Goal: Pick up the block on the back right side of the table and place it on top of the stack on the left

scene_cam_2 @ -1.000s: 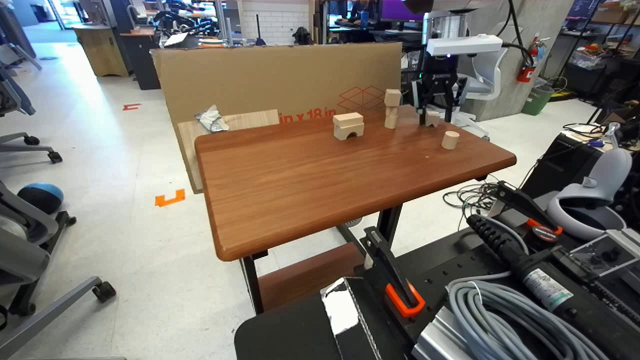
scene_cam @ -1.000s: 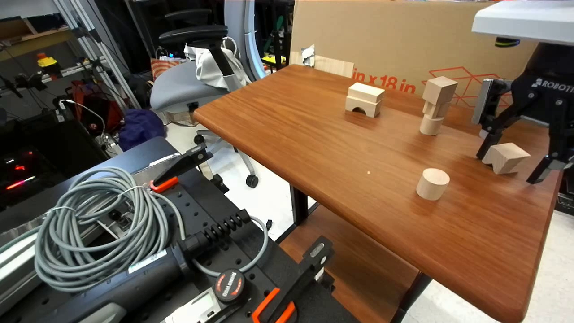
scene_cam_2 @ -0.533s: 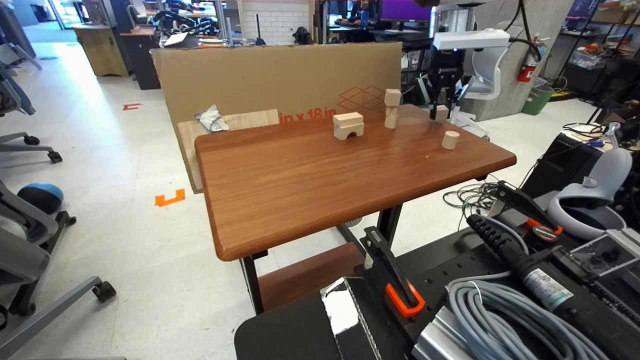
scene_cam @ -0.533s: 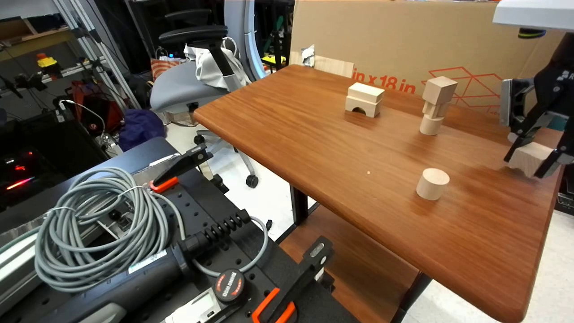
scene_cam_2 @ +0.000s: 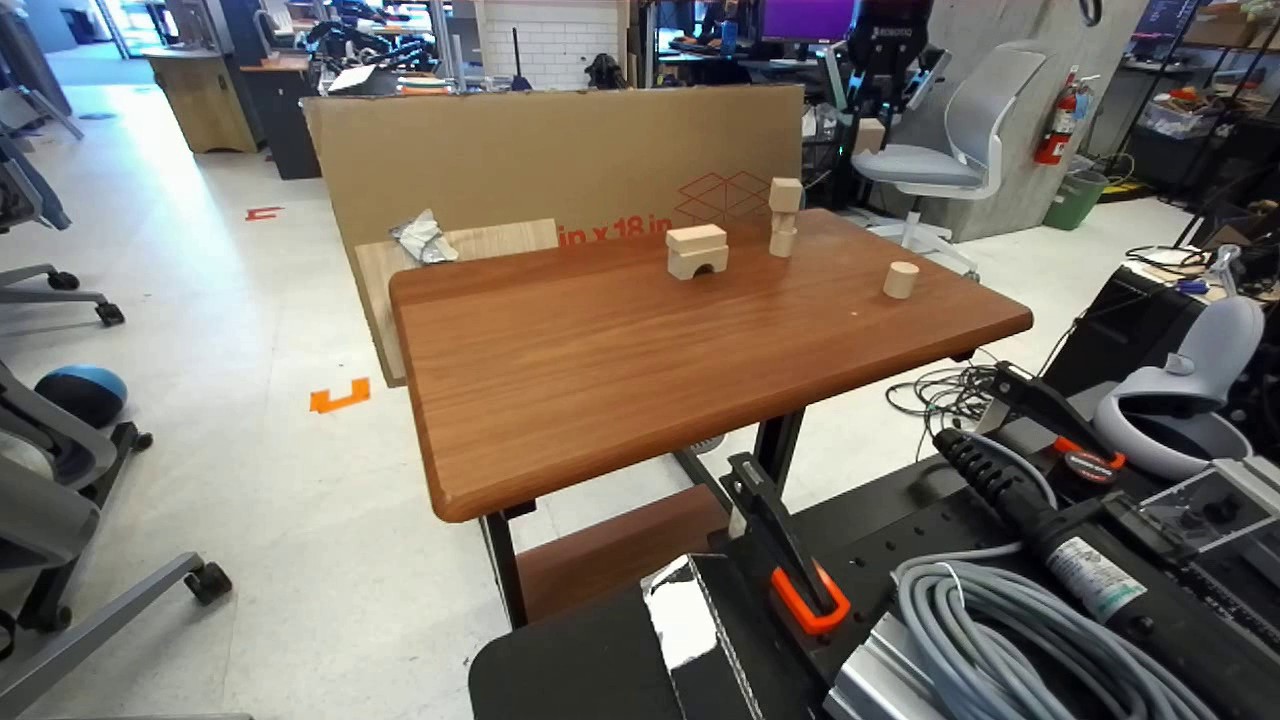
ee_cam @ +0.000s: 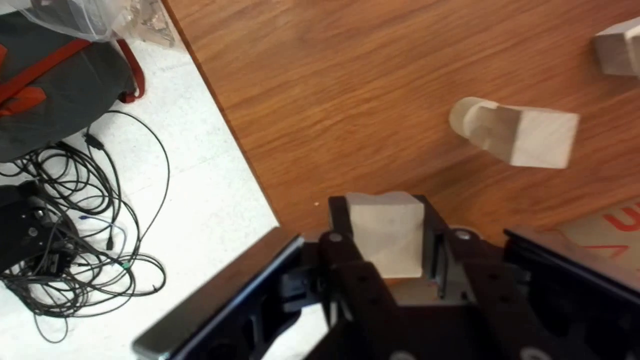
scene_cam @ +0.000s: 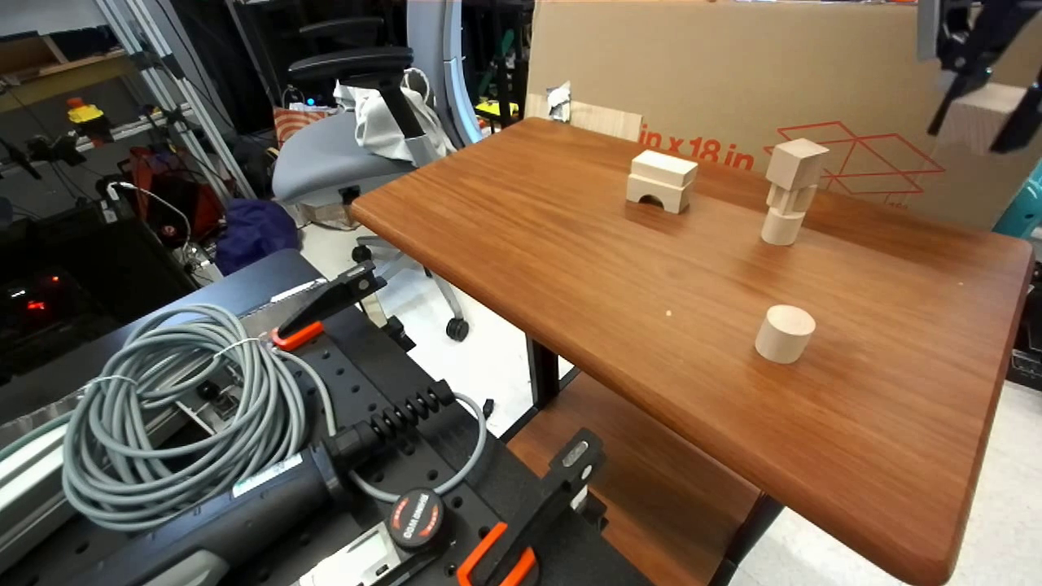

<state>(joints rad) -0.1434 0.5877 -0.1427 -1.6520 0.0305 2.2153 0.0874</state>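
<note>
The block [ee_cam: 387,235], pale wood with a notched lower end, is pinched between both fingers of my gripper [ee_cam: 384,212], which is shut on it. In both exterior views the block [scene_cam: 981,118] hangs well above the far right part of the table [scene_cam: 586,244], partly covered by the fingers [scene_cam: 1022,122]. The stack [scene_cam: 661,181] stands at the back of the table, further left: a flat block on an arch piece. It shows in an exterior view as the stack [scene_cam_2: 697,252] too, and at the wrist view's upper right edge as a partial stack [ee_cam: 615,52].
A narrow tower [scene_cam: 790,191] of pale pieces stands between the held block's side and the stack; the wrist view shows this tower [ee_cam: 530,135] to the right. A short round cylinder [scene_cam: 785,334] sits nearer the front. A large cardboard sheet [scene_cam_2: 560,160] rises behind the table.
The jaws closed on the block, and the gripper rose with it from the tabletop to high above the table. The stack, tower and cylinder stayed put.
</note>
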